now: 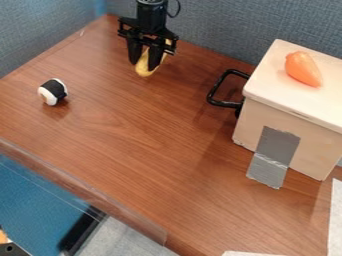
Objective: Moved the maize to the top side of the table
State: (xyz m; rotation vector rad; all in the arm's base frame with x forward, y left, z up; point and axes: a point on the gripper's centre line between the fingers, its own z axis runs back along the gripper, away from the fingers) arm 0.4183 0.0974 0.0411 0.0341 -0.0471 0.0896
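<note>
Black arm (151, 16) at the top edge, end effector (145, 65) downward.

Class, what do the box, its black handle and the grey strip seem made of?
The box looks like smooth, pale wood, from its flat tan panels. The handle seems glossy metal or plastic; faint highlights show on it. The strip is probably duct tape, silvery and creased.

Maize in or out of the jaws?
In: the jaws stand on either side of the yellow maize, its near end poking out below them.
</note>
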